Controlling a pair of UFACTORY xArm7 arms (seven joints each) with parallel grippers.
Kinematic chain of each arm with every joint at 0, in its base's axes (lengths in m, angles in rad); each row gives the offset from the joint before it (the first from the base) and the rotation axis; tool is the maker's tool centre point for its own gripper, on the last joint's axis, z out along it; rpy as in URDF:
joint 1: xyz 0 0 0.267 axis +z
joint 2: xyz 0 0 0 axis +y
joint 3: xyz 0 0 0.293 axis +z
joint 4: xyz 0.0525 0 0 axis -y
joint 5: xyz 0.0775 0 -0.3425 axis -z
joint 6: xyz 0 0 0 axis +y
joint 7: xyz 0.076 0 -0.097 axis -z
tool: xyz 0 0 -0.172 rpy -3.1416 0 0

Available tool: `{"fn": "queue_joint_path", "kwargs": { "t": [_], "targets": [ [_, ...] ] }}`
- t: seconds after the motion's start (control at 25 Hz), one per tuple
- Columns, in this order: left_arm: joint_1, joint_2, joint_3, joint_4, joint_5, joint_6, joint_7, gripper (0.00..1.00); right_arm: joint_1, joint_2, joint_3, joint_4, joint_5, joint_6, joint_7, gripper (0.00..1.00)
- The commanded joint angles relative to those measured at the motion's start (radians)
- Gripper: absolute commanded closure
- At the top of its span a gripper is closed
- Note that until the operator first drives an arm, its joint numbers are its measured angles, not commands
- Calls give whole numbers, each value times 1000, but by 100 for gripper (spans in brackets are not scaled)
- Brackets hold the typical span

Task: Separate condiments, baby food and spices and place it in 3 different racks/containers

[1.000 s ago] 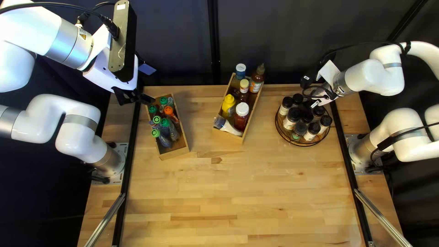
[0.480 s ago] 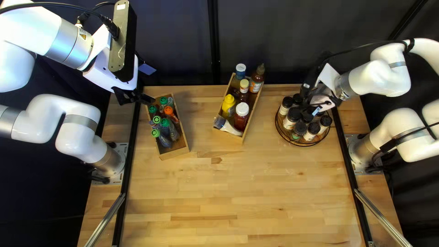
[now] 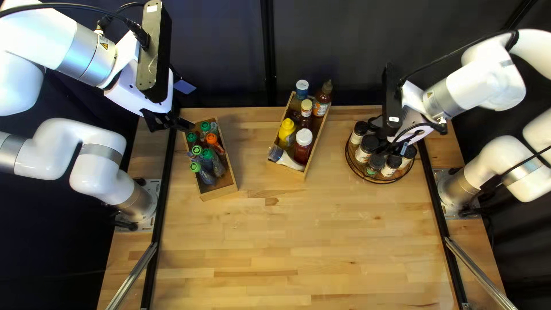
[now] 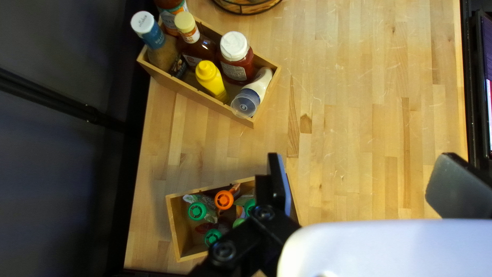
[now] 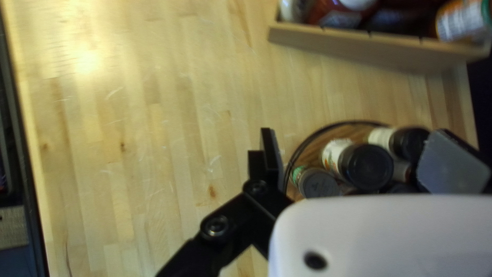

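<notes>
The wooden table (image 3: 287, 241) spans the scene, with my left arm (image 3: 63, 40) over its far left corner and my right arm (image 3: 488, 80) over its far right. The left gripper (image 3: 172, 122) is released, fingers spread wide, just beside the far left corner of its nearest box. The right gripper (image 3: 406, 133) is released too, fingers well apart above the round rack; whether they touch a jar I cannot tell. The middle box (image 3: 315, 151) stands slanted at the table's far edge, the left box (image 3: 221, 194) near the far left corner, and the round rack (image 3: 383, 182) near the far right corner. In the middle box, the sauce bottle (image 3: 322, 102) is at the far right corner, the blue shaker (image 3: 302, 89) at the far left, the ketchup bottle (image 3: 302, 150) near the right edge, the mustard bottle (image 3: 286, 133) by the left edge, and the squeeze tube (image 3: 289, 161) tilted along the near end. Baby food pouches (image 3: 207, 177) with green and orange caps fill the left box; dark-lidded spice jars (image 3: 364, 150) crowd the rack.
</notes>
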Motion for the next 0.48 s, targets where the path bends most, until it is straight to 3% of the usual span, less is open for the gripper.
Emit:
{"fn": "queue_joint_path", "kwargs": {
  "t": [0.04, 0.48],
  "targets": [
    [0, 0, 0, 0, 0, 0, 0, 0, 19, -38, 33, 71, 18, 70, -64, 0],
    [0, 0, 0, 0, 0, 0, 0, 0, 18, -102, 166, 285, 124, 343, -107, 0]
  ]
}}
